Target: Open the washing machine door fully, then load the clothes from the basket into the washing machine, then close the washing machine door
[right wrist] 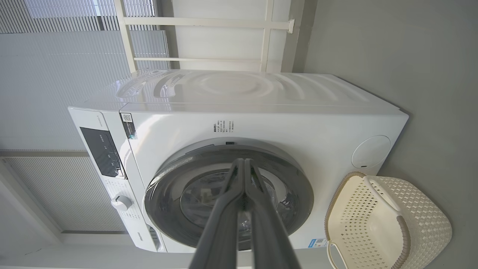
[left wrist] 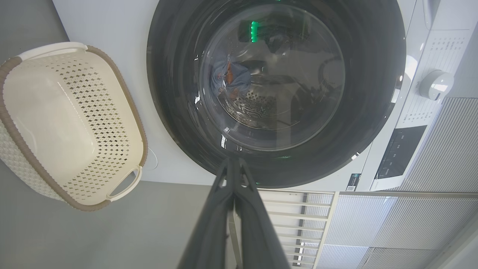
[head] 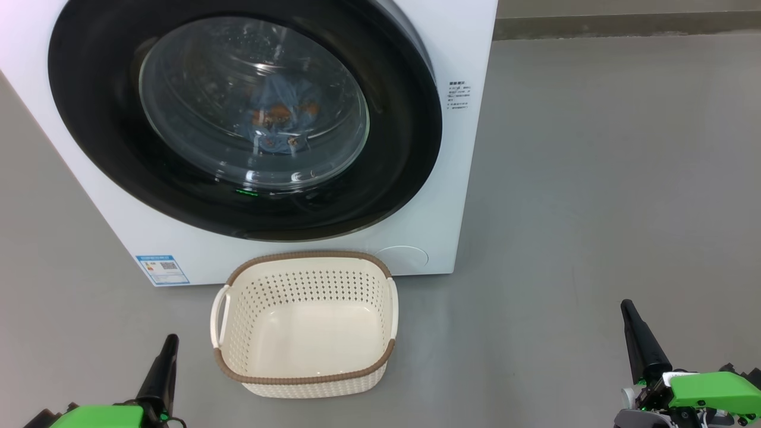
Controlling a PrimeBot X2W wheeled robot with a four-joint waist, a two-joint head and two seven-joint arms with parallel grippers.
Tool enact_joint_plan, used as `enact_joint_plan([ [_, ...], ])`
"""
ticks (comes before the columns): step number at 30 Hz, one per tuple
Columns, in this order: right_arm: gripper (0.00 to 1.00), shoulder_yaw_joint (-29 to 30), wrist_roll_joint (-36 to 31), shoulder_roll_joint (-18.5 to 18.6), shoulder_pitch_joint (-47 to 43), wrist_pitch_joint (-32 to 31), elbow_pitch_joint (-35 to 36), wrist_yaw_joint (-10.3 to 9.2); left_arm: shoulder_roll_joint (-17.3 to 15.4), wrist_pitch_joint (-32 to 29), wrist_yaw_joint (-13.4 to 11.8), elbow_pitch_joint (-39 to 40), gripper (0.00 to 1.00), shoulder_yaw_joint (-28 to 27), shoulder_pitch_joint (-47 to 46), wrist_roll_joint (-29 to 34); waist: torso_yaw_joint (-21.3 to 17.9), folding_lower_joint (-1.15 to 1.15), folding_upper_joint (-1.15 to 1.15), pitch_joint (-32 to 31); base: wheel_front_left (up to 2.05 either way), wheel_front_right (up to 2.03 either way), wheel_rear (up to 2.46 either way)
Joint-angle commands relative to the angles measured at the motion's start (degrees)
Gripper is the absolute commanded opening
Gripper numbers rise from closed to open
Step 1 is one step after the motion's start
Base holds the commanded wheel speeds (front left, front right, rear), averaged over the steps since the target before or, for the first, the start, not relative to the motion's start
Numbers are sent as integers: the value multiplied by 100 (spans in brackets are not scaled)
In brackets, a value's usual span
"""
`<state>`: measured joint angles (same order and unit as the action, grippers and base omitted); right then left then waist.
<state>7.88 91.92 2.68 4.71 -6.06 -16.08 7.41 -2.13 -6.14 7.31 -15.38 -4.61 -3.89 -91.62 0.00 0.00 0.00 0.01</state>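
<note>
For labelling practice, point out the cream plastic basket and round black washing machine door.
Cream plastic basket point(head: 309, 378): head view, brown front rim.
Round black washing machine door point(head: 255, 104): head view, glass centre.

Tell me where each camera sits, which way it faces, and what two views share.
Head view: on the head, looking forward and down at the washing machine door and basket; left gripper and right gripper, shut, low in the corners.
Left wrist view: left wrist, rolled sideways, facing the door along its fingers.
Right wrist view: right wrist, rolled oppositely, facing the washing machine along its fingers.
Shared: both wrist views hold door and basket.
</note>
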Motion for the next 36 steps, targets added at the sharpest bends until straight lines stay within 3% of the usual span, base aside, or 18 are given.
enact_joint_plan([
  [1,0,-125,16,20,195,-50,166,8,-75,-42,15,96,0,-203,-277,-45,0,0,0,0,0,0,0],
  [36,0,-126,16,20,195,-49,166,8,-75,-42,16,96,0,-203,-277,-45,0,0,0,0,0,0,0],
])
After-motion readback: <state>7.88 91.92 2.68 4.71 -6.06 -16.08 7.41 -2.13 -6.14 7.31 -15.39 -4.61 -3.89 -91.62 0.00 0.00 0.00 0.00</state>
